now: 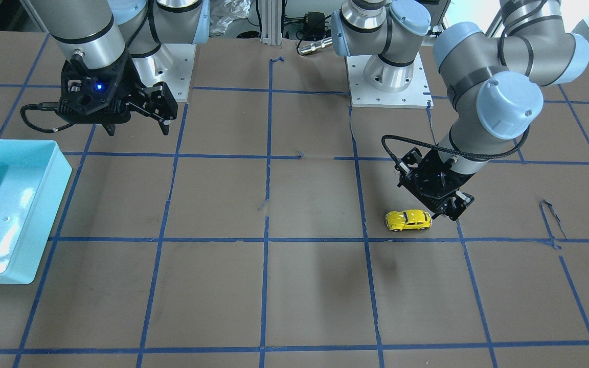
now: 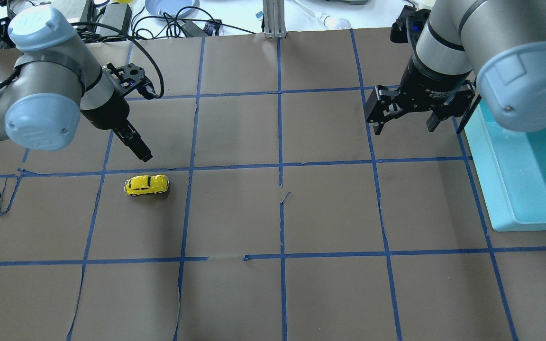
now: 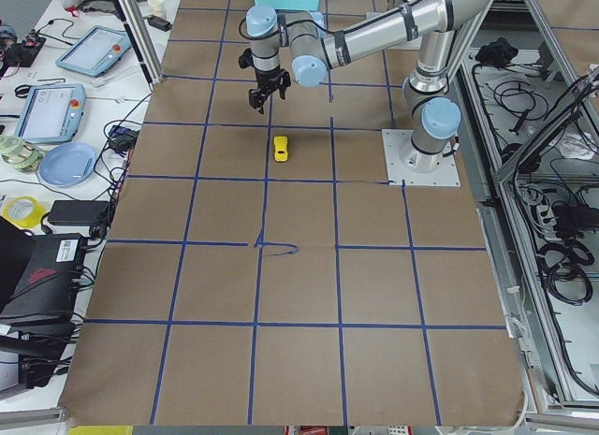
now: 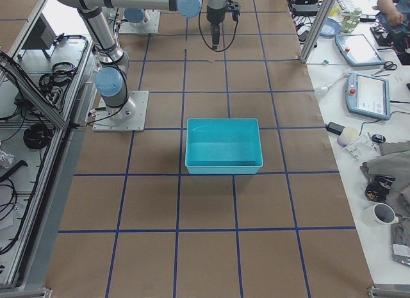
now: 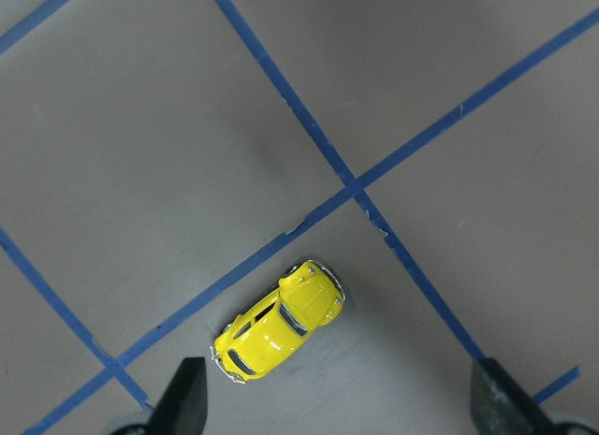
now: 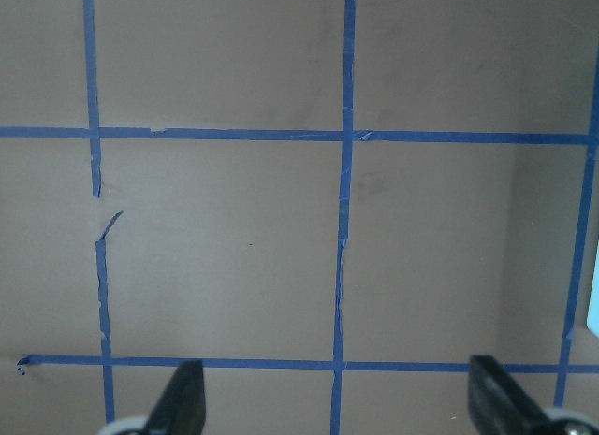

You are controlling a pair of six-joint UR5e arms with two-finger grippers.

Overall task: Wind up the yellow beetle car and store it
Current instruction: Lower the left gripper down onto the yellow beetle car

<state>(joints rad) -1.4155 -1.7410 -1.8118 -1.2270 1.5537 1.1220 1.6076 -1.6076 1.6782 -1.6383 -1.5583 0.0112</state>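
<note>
Right gripper [image 2: 408, 124]: lettering unreadable, jaws wide apart, empty. Left gripper [image 5: 342, 393]: jaws wide apart, empty, above yellow beetle car [image 5: 278, 321].

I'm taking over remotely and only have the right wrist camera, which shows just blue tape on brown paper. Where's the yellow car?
Observer: The yellow beetle car stands on its wheels on the robot's left half of the table, well away from the right gripper.
Operator: Does the left arm have it?
Observer: No. The left gripper is open, and the car sits free, touching neither finger.
Operator: Where could it be stored?
Observer: A turquoise bin sits on the table just to the right of the open right gripper.
</note>
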